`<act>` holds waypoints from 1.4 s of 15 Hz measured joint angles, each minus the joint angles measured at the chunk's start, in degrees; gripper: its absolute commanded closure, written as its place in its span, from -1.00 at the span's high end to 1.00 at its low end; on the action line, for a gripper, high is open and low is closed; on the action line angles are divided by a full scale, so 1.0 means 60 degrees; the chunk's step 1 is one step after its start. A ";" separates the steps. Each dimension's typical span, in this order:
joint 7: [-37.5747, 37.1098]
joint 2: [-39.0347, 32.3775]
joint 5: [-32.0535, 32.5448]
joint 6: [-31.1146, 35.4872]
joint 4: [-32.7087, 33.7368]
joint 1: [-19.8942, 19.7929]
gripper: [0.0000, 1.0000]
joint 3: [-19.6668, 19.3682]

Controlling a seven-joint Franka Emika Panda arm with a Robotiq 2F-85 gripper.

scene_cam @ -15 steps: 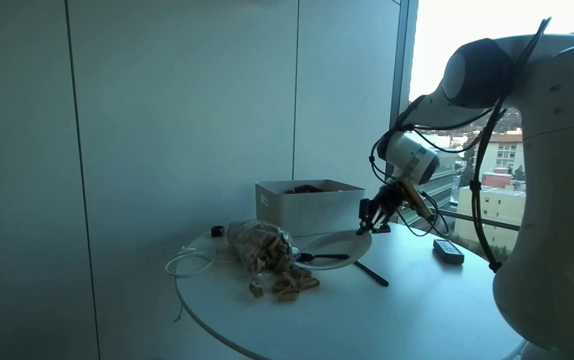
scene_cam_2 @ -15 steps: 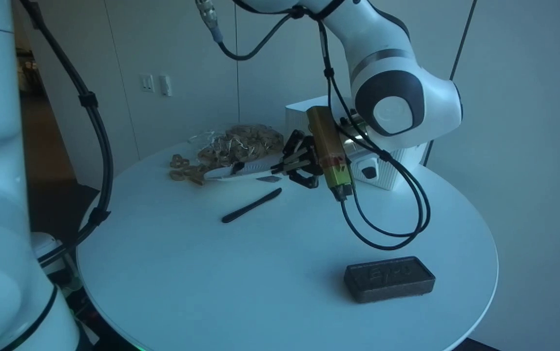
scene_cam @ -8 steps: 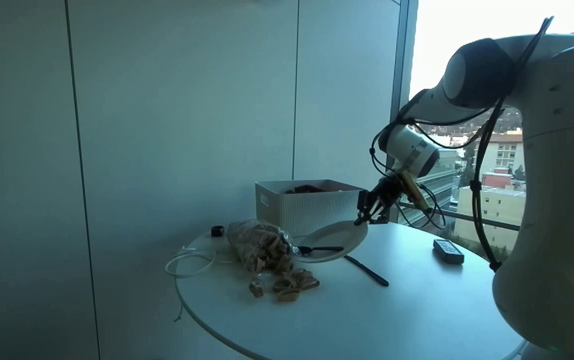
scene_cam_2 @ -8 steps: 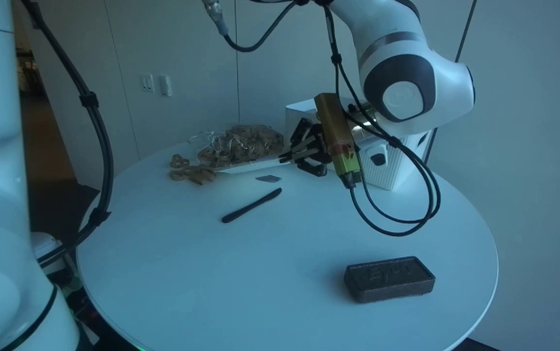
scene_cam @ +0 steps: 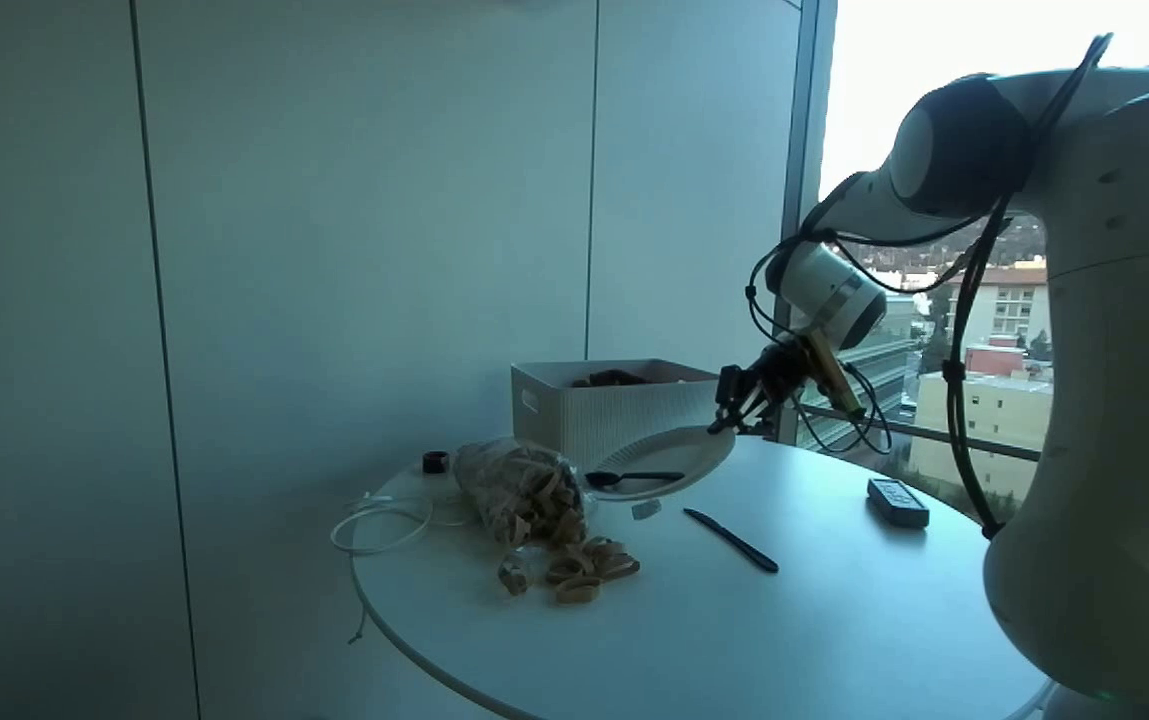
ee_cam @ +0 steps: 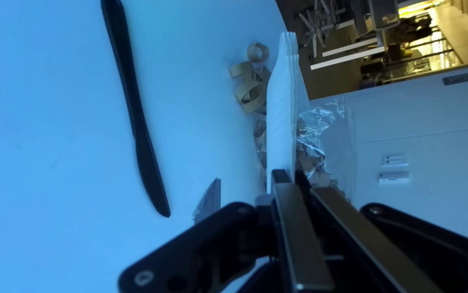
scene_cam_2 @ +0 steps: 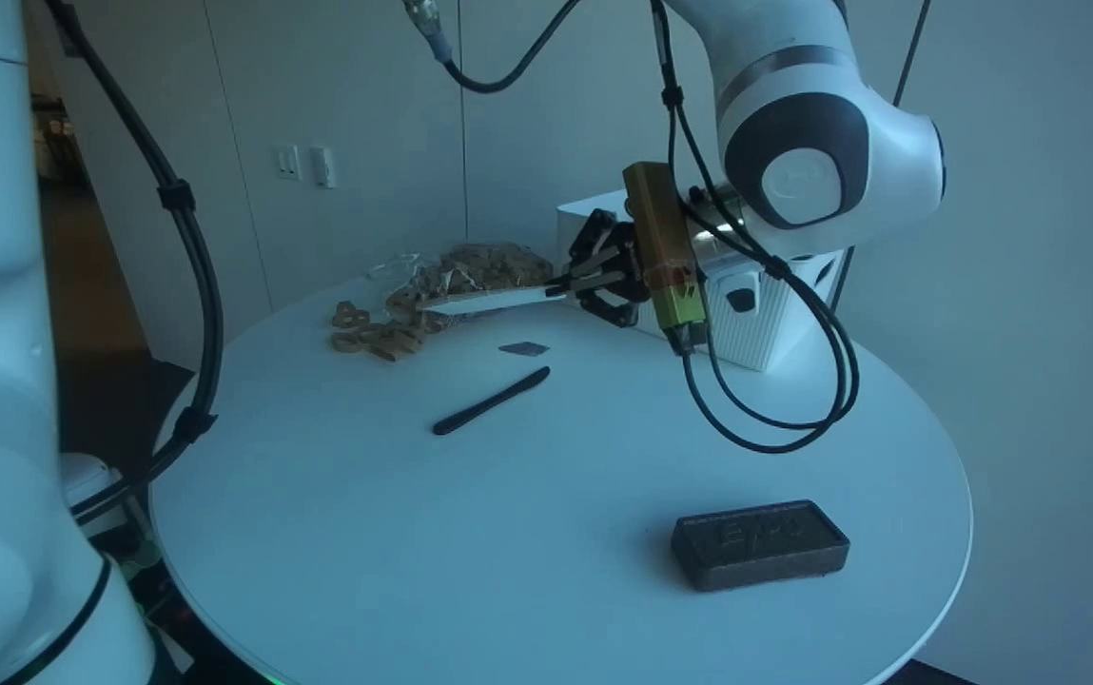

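My gripper [scene_cam: 722,425] is shut on the rim of a white ribbed plate [scene_cam: 706,452], which is held above the table and slopes down away from the fingers. A black spoon [scene_cam: 637,478] lies across the plate. Seen edge-on in the wrist view, the plate [ee_cam: 280,118] shows several thin layers at its rim, pinched between the two fingertips [ee_cam: 281,176]. Below it on the table rest a black knife [scene_cam_2: 492,401] and a small grey flat piece [scene_cam_2: 524,349]. In an exterior view the spoon is hidden behind the plate's edge [scene_cam_2: 489,301].
A clear bag [scene_cam: 524,490] of tan rings sits beside the plate, with loose rings [scene_cam: 584,572] spilled near it. Behind stands a white box [scene_cam: 624,430] with dark contents. A dark block [scene_cam_2: 760,547], a small dark roll [scene_cam: 435,462] and a white cord [scene_cam: 379,550] are also there.
My gripper has risen with the plate and spoon, away from the tabletop. The grey flat piece, earlier hidden under the plate in an exterior view, now shows.
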State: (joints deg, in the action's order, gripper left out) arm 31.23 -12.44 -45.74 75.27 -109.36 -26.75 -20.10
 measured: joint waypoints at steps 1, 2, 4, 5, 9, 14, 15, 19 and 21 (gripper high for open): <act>0.0001 0.0006 -0.0077 -0.0116 0.0047 -0.0015 -0.88 -0.0013; 0.0001 0.0020 -0.0150 -0.0201 0.0098 -0.0025 -0.88 -0.0030; 0.0002 0.0079 -0.0245 -0.0331 0.0229 -0.0054 -0.88 -0.0065; 0.0002 0.0114 -0.0293 -0.0368 0.0297 -0.0063 -0.88 -0.0091; 0.0003 0.0188 -0.0420 -0.0487 0.0598 -0.0125 -0.88 -0.0225; 0.0141 0.0249 -0.0989 -0.0732 0.0936 -0.0242 -0.90 -0.0271; 0.0250 0.0277 -0.1160 -0.0736 0.0992 -0.0241 -0.89 -0.0269; 0.0672 0.0351 -0.1706 -0.0732 0.1125 -0.0216 -0.90 -0.0237; 0.0848 0.0347 -0.2025 -0.0679 0.1141 -0.0203 -0.90 -0.0231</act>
State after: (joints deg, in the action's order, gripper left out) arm 36.32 -10.36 -57.89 71.20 -102.51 -27.96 -21.49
